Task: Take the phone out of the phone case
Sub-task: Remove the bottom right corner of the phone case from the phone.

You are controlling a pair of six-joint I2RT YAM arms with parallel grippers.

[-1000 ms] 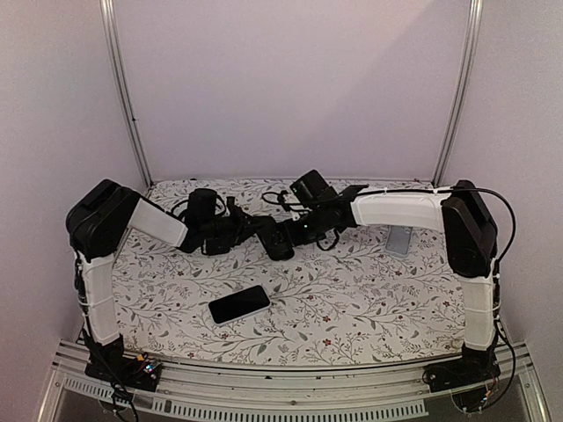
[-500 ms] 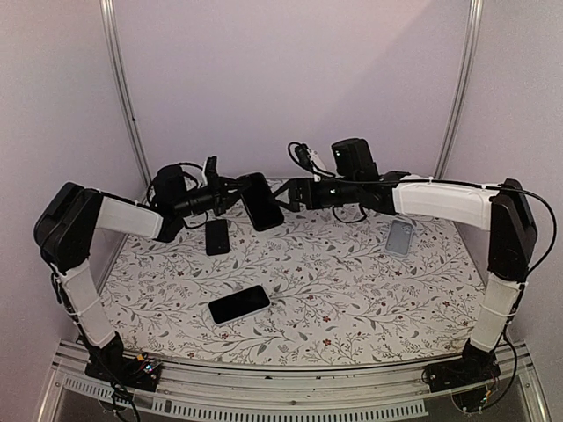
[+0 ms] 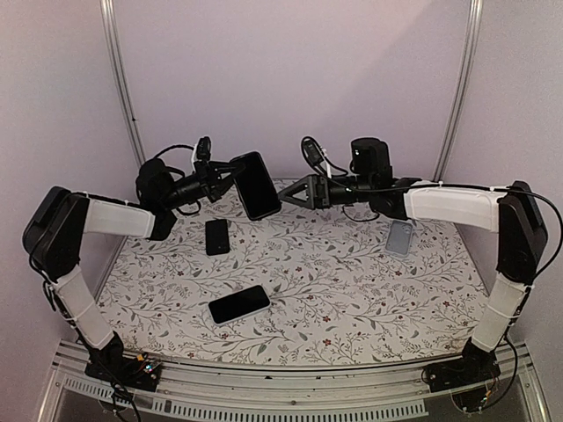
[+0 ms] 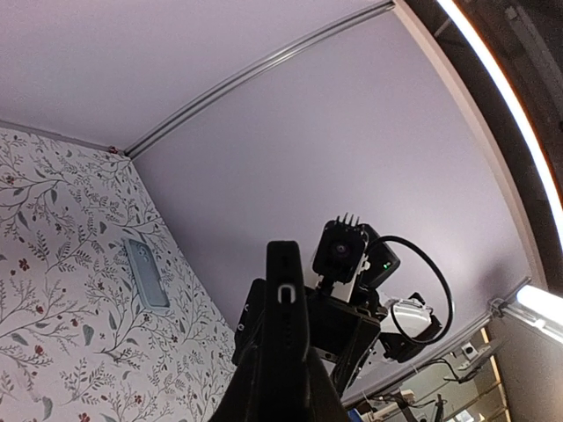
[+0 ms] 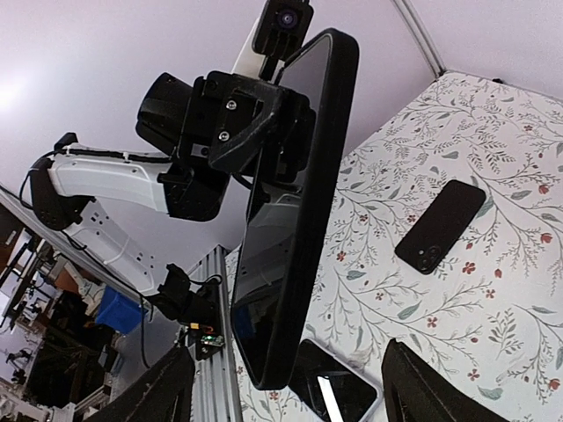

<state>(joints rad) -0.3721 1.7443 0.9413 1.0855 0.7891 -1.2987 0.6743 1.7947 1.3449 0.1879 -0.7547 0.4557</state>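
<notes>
**Top view.** I am raising my left arm (image 3: 114,218) from 8 o'clock toward the back wall, with the wrist high above the floral table (image 3: 352,299). My left pincer (image 3: 233,176) is clamping the phone (image 3: 255,186) by its left edge. It is holding the phone in mid-air, over about 11 o'clock of the table. The phone is standing on end, its top leaning toward 11. My right arm (image 3: 449,204) is stretching in level from 3 o'clock. My right pincer (image 3: 287,197) is gaping just beside the phone's right edge; I cannot tell whether it is touching.

Lying on the table:
- a small black slab (image 3: 216,236) at the phone's 7 o'clock
- a second dark phone (image 3: 239,304), screen-up, at 6
- a pale case (image 3: 400,237) away at 4

**Left wrist view.** I am looking at the phone edge-on. It is showing as a thin black strip rising from between my left fingers (image 4: 246,396) at 6 o'clock, with a small slot in its end. My right wrist camera (image 4: 341,251) is facing me just behind it.

**Right wrist view.** My right fingers (image 5: 163,396) are standing wide apart at 7 and 5 o'clock, and the phone's lower end is showing between them. The phone is filling the centre, its screen dark and glossy. The thick black rim of the phone case (image 5: 339,79) is wrapping it. My left pincer is gripping it from 11 o'clock, near the upper end.
</notes>
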